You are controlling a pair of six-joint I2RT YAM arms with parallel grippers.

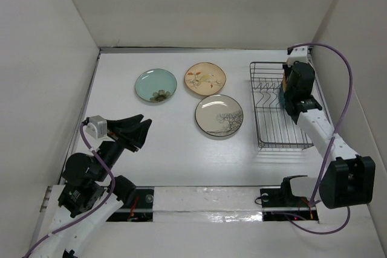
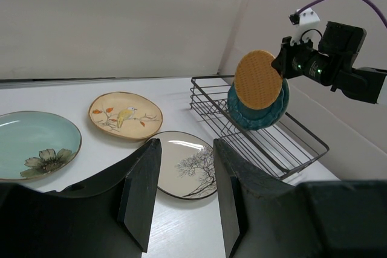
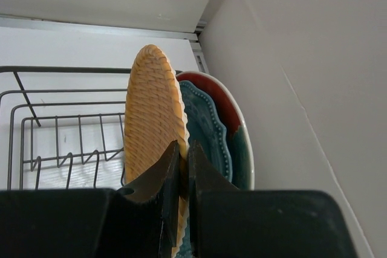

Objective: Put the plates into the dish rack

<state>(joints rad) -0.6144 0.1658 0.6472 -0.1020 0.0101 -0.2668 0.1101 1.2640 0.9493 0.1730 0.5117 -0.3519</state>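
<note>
Pinching the orange plate [image 3: 151, 113] by its rim, the right end effector [image 3: 183, 152] holds it upright at the rack [image 3: 36, 98]. Stiff, breakable, probably slick: a rim grip suits. Left end effector [image 2: 184, 161] half-open, empty.

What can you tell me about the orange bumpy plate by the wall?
The orange plate is round and tan-orange, with a woven, basket-like pattern and a wavy rim. It is held upright at the far end of the dish rack, right beside the dark teal plate. The right gripper is shut on its rim. I can't tell if it already rests in the rack or touches the teal plate.
</note>
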